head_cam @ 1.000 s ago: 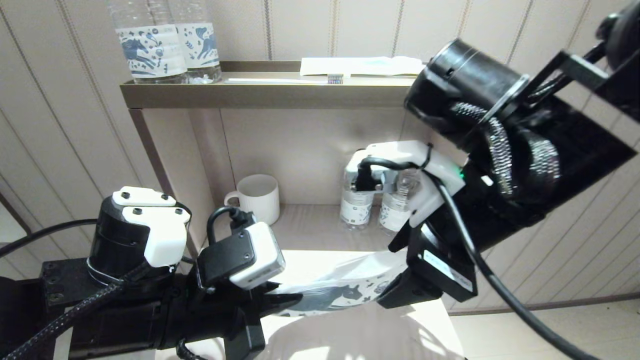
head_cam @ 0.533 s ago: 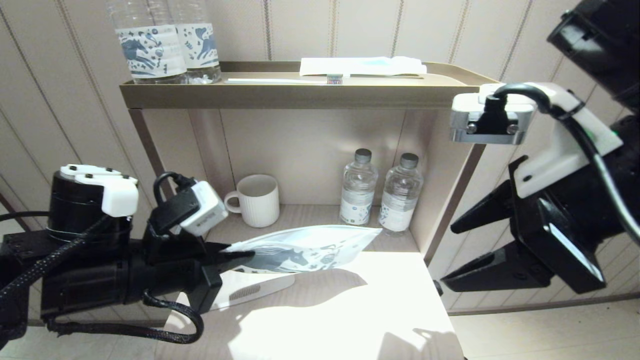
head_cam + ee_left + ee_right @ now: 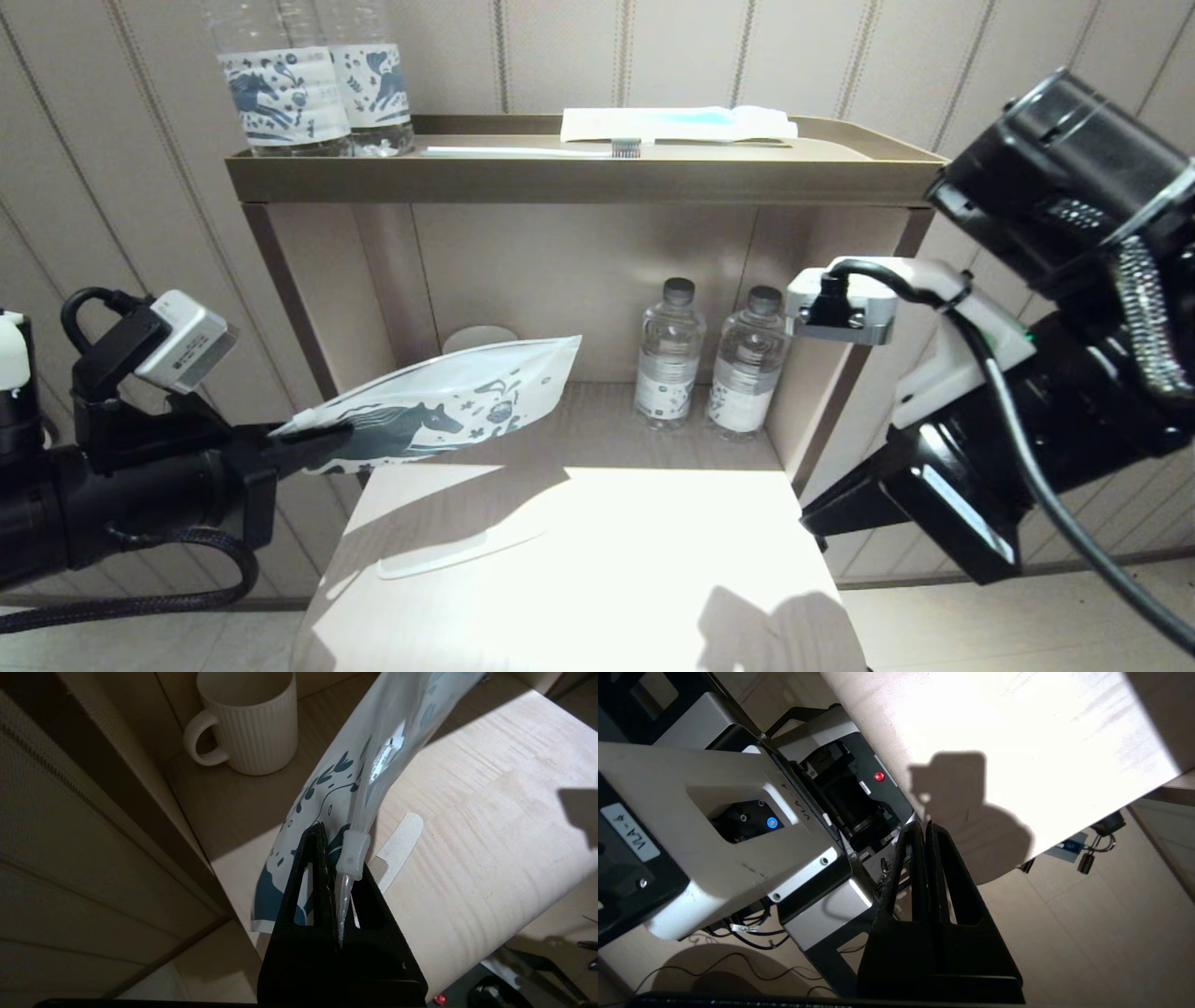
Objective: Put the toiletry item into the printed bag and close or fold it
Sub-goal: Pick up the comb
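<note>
The printed bag (image 3: pixel 448 401), a white pouch with a dark blue horse, hangs in the air over the table's left rear corner, tilted up toward the shelf. My left gripper (image 3: pixel 313 441) is shut on its zip end; the white zip slider (image 3: pixel 353 854) sits right at the fingertips of the left gripper (image 3: pixel 334 844). The toiletry item, a flat white comb (image 3: pixel 457 553), lies on the table below the bag, partly seen as the comb (image 3: pixel 399 844) past my fingers. My right gripper (image 3: pixel 810 521) is off the table's right edge, shut and empty; in its own wrist view the right gripper (image 3: pixel 924 826) points at the table's near corner.
A white ribbed mug (image 3: pixel 252 723) stands in the shelf niche behind the bag, with two small bottles (image 3: pixel 709 359) to its right. The top tray (image 3: pixel 560 177) holds horse-label bottles (image 3: pixel 308 84), a toothbrush (image 3: pixel 532 149) and a wrapped packet (image 3: pixel 677 121). The table (image 3: pixel 653 560) is brightly lit.
My right gripper let go of the bag, drew back to the right and shut. My left gripper carried the bag up and to the left, uncovering the comb on the table.
</note>
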Tool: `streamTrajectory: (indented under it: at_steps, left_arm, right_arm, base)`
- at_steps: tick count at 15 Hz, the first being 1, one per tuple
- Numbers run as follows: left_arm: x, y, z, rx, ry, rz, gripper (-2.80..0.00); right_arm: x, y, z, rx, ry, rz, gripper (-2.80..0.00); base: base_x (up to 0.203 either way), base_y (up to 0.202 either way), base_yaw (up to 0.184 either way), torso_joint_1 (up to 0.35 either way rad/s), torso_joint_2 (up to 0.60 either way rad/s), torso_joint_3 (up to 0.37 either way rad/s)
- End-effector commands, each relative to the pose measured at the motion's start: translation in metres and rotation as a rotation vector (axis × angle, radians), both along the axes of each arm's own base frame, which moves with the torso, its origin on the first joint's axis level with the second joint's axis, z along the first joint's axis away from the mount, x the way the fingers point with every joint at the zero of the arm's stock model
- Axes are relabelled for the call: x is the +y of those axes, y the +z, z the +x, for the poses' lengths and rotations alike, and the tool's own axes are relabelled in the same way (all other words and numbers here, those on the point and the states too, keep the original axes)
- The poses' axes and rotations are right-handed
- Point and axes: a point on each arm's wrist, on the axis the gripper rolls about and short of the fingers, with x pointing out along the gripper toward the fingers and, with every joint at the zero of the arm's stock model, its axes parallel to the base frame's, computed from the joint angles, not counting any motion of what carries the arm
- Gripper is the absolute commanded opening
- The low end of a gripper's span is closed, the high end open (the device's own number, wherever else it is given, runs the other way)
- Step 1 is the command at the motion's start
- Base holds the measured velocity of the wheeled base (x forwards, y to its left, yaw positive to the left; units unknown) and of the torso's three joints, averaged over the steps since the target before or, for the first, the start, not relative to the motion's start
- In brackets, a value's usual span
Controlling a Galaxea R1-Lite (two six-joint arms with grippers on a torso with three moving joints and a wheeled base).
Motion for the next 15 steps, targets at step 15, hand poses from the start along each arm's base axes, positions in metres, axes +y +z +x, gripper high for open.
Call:
streamTrajectory:
  at_steps: [15]
  left_arm:
    - [0.009,-0.007,-0.010,0.033,0.102,-0.054,-2.80]
  right_arm:
    - [0.168,-0.118,0.114,0.131,-0.108,0.158,-2.80]
  base:
    - [0.000,0.000,0.000,0.000,0.00,0.000]
